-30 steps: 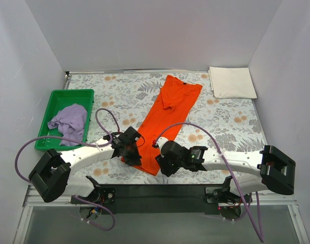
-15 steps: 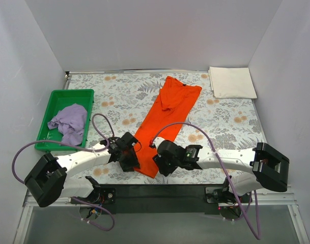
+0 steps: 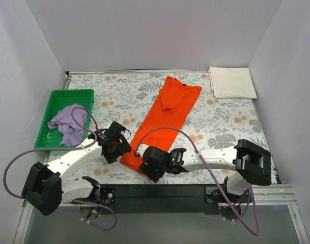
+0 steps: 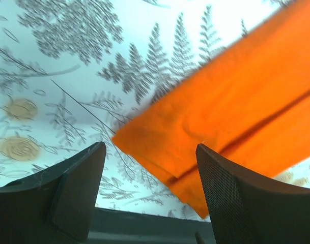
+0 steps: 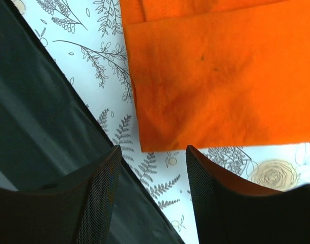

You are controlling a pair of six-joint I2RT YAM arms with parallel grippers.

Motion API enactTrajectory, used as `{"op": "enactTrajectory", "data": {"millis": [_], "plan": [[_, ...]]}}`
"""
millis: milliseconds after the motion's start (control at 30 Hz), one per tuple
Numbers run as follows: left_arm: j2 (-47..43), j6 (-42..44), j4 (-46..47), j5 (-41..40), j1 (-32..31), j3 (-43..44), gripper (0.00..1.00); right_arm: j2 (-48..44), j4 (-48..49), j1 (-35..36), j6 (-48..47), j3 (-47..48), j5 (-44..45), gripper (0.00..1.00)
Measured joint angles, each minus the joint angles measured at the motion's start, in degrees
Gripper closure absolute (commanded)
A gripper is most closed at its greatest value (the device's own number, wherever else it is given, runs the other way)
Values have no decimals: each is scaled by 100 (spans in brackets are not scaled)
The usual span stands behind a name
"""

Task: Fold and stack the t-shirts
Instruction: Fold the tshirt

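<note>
Top external only, lilac shirt, wrist views, left gripper, right gripper, both spread, empty

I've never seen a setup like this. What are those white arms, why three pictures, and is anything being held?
They are two robot arms, each ending in a two-finger gripper. The wide picture comes from a fixed camera above and behind them. The two close-ups come from cameras on the wrists, so the dark shapes there are each gripper's own fingers. On the flower-patterned table lies an orange t-shirt folded into a long strip. A lilac t-shirt sits crumpled in a green tray at the left, and a cream-white t-shirt lies folded in the far right corner. The left gripper and right gripper hang over the orange shirt's near end, jaws apart, holding nothing.
</note>
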Motion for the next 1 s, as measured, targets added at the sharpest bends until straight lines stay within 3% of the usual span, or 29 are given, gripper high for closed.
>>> {"op": "enactTrajectory", "data": {"millis": [300, 533, 733, 833, 900, 933, 1000], "plan": [[398, 505, 140, -31, 269, -83, 34, 804, -175, 278, -256, 507, 291, 51], [603, 669, 345, 103, 273, -205, 40, 1040, -334, 337, -319, 702, 525, 58], [612, 723, 431, 225, 289, -238, 57, 1051, -352, 337, -319, 710, 579, 67], [608, 713, 472, 304, 302, -278, 75, 1054, -356, 339, -323, 713, 619, 77], [592, 691, 529, 363, 306, -317, 95, 1067, -374, 337, -343, 723, 656, 89], [581, 669, 549, 387, 306, -339, 100, 1082, -391, 337, -358, 743, 678, 97], [560, 647, 540, 409, 306, -343, 100, 1095, -417, 337, -400, 772, 671, 99]]}}
